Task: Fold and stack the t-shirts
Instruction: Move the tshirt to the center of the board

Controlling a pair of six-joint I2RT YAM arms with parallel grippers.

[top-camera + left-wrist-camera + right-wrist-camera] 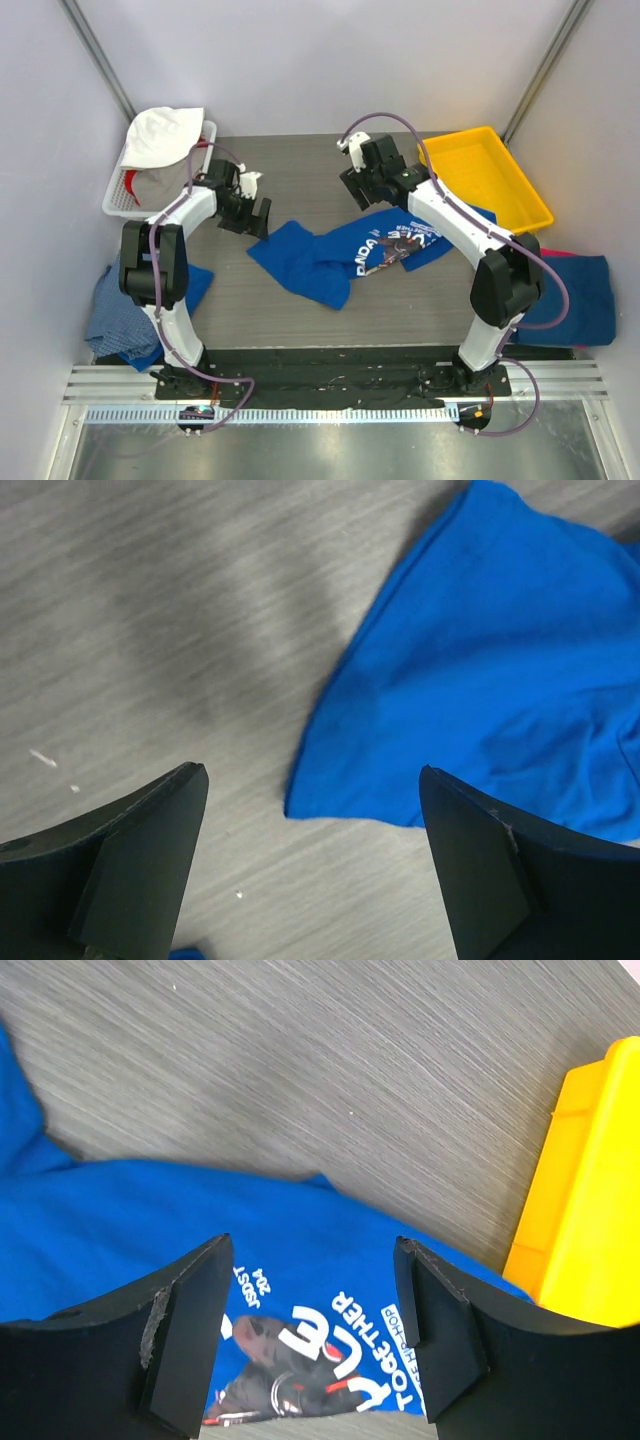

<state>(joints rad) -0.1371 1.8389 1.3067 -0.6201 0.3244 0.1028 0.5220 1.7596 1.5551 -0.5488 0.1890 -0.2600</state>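
A grey, wood-grained tabletop [300,160] inside a white-walled booth carries a royal blue t-shirt [330,260], which lies crumpled at its centre, the soft matte cloth bunched in creases. The chest print [300,1360], white lettering around a dark figure, faces up on the side nearer the rigid yellow plastic bin [485,175]. The left gripper [312,780] hangs over the shirt's plain left edge, its dark wedge-shaped fingers spread wide and holding nothing. The right gripper [312,1250] hovers above the shirt's far edge beside the bin, fingers likewise apart and empty. A heap of blue cloth [120,310] lies at the table's left edge, and blue and magenta cloth [580,295] at its right.
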